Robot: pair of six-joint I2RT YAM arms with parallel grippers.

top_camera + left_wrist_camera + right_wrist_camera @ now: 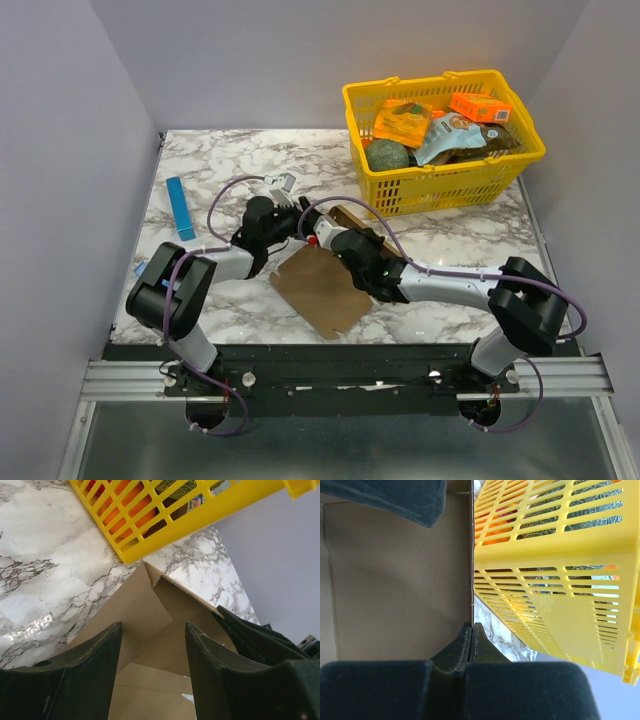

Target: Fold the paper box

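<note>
A plain brown cardboard die-cut paper box (pixel 318 288) lies at the centre of the white marble-patterned table (pixel 215 160). Most of the sheet is flat and reaches toward 6 o'clock, while the panels at its 12 o'clock end are raised between the two arms.

The right gripper (pixel 471 629) is clenched on the box. In its wrist view the thin edge of an upright panel runs straight down into the seam between the two pressed-together fingers.

The left gripper (pixel 152 650) comes in from 9 o'clock and is released. Its two dark fingers (pixel 87 672) stand apart, with the folded-up flaps and their peaked corner showing in the gap beyond them. No contact with the cardboard can be made out there.

A yellow slotted plastic basket (pixel 440 182) stands at 1 o'clock on the table, just beside the raised end of the box. It holds small orange printed boxes (pixel 481 106), a round dark green item and some packets.

A thin blue strip (pixel 181 208) lies at 10 o'clock, well apart from the box.
</note>
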